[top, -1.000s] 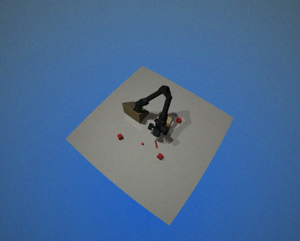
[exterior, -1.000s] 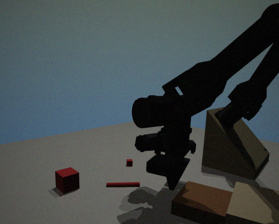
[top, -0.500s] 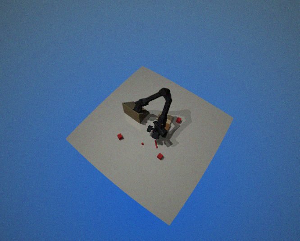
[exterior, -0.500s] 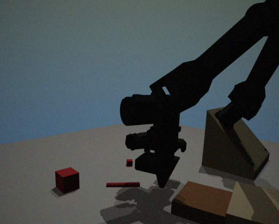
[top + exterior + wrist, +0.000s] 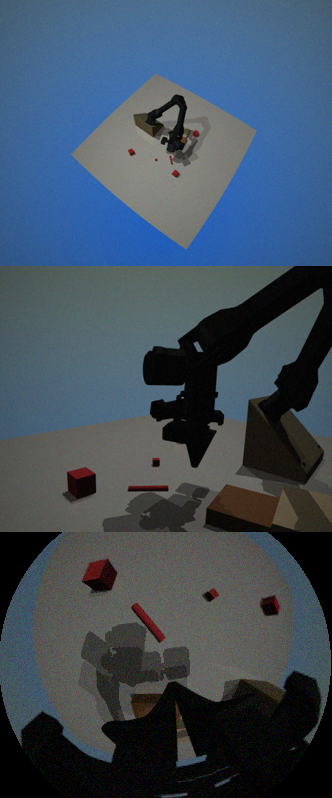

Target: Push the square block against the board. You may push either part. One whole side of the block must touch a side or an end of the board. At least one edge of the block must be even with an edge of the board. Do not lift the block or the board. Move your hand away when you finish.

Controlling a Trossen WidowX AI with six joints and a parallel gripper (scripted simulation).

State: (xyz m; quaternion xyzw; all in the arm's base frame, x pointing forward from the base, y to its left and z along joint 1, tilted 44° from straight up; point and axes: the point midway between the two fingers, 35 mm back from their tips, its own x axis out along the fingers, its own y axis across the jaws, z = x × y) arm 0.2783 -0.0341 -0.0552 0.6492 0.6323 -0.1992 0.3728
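The orange-brown piece [image 5: 183, 139] [image 5: 244, 501] [image 5: 142, 707] lies flat on the table beside the light tan piece [image 5: 184, 135] [image 5: 283, 512]. In the exterior view their facing sides appear to touch, and their front edges look nearly in line. That view cuts off the tan piece at the right and bottom, and the arm partly covers both pieces in the top view. Which is the block and which the board is hard to tell. My gripper [image 5: 194, 465] [image 5: 172, 685] is shut and empty. It hangs above the table, clear of both pieces, to the left of the brown one in the exterior view.
A red cube [image 5: 175, 173] [image 5: 81, 483] [image 5: 100, 575], a red rod [image 5: 171, 160] [image 5: 148, 488] [image 5: 148, 622] and a tiny red cube [image 5: 155, 159] [image 5: 155, 462] [image 5: 211, 595] lie on the table. Another red cube [image 5: 196, 133] sits near the pieces. The arm's wedge base [image 5: 145, 123] [image 5: 265, 449] stands behind them.
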